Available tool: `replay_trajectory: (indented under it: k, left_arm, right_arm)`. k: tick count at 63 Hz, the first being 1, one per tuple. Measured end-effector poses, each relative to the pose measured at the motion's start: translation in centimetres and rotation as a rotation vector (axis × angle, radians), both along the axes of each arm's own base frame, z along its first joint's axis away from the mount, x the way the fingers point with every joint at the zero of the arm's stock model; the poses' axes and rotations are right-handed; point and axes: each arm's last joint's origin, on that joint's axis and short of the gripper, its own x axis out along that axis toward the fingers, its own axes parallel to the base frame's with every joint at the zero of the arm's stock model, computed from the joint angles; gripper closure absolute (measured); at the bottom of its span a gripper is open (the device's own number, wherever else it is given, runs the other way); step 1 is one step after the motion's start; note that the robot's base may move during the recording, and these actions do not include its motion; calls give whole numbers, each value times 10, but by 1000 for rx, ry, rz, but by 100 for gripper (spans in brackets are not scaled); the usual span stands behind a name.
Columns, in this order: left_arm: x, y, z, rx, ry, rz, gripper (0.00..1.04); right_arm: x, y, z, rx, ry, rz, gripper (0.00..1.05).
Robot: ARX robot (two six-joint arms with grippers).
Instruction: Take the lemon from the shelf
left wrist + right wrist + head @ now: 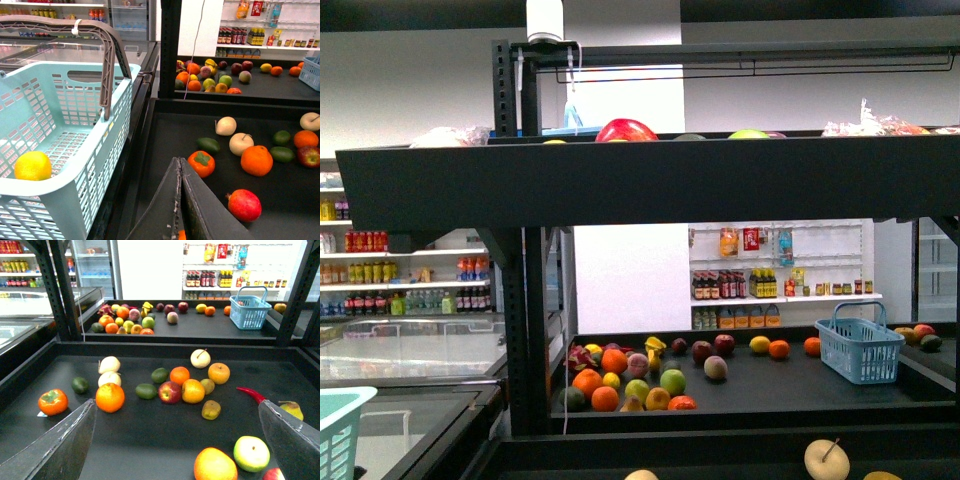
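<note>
The black shelf [650, 180] has wide tray tiers loaded with mixed fruit. A yellow lemon [32, 166] lies inside the pale blue basket [75, 125] beside the shelf. My left gripper [179, 161] is shut and empty above the lower tray [165, 135], near a persimmon [201, 163]. My right gripper [176, 402] is open and empty over the same tray [150, 435], with oranges, apples and avocados in front of it. Small yellow lemon-like fruits [201, 307] lie on the far tier, also in the front view [760, 344]. Neither gripper shows in the front view.
A small blue basket [250, 310] stands on the far tier's right side. Black uprights [60, 290] flank the tray. A red chilli [250, 392] lies by my right finger. White shelves of bottles [410, 270] stand behind. Glass freezer lids [60, 47] lie beyond the pale basket.
</note>
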Motion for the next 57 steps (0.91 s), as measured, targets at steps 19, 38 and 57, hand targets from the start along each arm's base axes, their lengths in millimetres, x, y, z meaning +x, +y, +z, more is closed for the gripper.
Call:
replay_trajectory:
  k: [19,38,57]
  left_arm:
    - [0,0,0,0,-4,0,102]
    - [0,0,0,0,-4,0,48]
    - [0,0,0,2,-4,0,8]
  right_arm:
    - [0,0,0,0,0,0,7]
    - [0,0,0,0,0,0,7]
    - [0,0,0,0,0,0,7]
